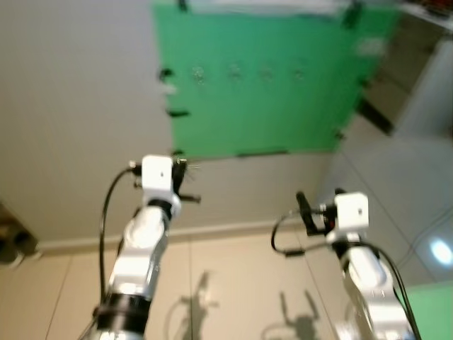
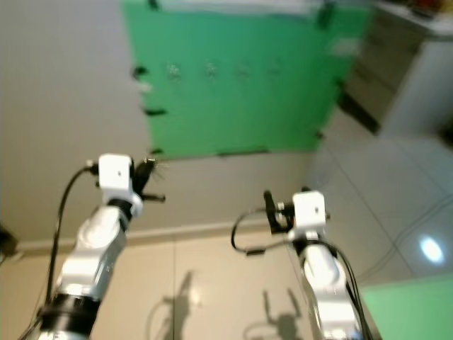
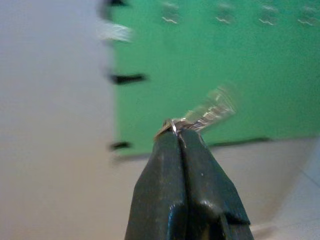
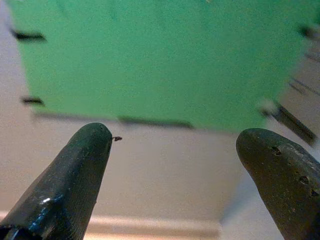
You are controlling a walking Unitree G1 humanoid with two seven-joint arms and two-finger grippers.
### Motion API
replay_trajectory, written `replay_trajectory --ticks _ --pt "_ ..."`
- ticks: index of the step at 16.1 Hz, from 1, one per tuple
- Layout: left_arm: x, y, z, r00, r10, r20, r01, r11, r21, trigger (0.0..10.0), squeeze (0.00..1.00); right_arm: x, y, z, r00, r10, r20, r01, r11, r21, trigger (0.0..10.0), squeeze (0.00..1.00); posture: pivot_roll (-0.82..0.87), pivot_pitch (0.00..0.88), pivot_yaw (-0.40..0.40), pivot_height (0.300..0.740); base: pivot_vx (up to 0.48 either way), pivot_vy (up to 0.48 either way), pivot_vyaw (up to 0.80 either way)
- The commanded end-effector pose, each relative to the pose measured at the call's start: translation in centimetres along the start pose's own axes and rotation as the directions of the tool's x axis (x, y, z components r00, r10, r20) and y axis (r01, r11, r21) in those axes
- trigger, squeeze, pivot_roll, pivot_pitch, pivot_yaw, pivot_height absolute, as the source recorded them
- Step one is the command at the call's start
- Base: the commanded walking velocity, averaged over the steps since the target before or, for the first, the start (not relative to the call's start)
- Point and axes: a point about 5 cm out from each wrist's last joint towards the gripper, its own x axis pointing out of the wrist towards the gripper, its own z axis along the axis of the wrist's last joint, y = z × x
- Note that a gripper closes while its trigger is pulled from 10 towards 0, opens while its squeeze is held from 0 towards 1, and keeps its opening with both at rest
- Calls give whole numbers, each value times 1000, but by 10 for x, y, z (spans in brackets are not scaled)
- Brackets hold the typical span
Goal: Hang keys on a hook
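Your left gripper (image 3: pixel 178 137) is raised toward the wall with its fingers pinched tight on the keys (image 3: pixel 207 112), which stick out blurred from the fingertips, in front of the lower part of the green sheet (image 1: pixel 262 78) taped to the wall. A row of small hooks (image 1: pixel 248 72) sits high on that sheet, well above the keys. Your right gripper (image 4: pixel 172 145) hangs lower over the tiled floor (image 1: pixel 233 283), its fingers spread wide and holding nothing
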Motion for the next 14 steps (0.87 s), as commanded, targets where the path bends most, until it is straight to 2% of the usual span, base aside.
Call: replay_trajectory --ticks 1,4,8,11,14 --pt "-2 9 2 1000 24 5 -24 1000 9 10000 0 4 7 6 1000 8 22 -8 1000 9 10000 1000 -1 0 -1 740 480 0 0" --pt "-1 0 2 1000 -22 4 22 999 33 10000 0 6 9 9 999 19 32 -19 1000 -1 10000 1000 -3 0 3 740 480 0 0" --pt "3 3 4 999 -31 10 30 998 53 10000 0 7 10 10 999 17 39 -17 1000 -9 10000 1000 -8 0 4 740 480 0 0" --pt "5 5 2 1000 -31 3 31 998 54 10000 0 4 11 9 999 15 35 -15 1000 6 10000 1000 -13 0 7 740 480 0 -733" --pt "4 -15 9 989 -144 34 143 989 35 10000 0 3 11 12 998 19 52 -18 1000 -14 10000 1000 -25 0 9 740 466 0 0"
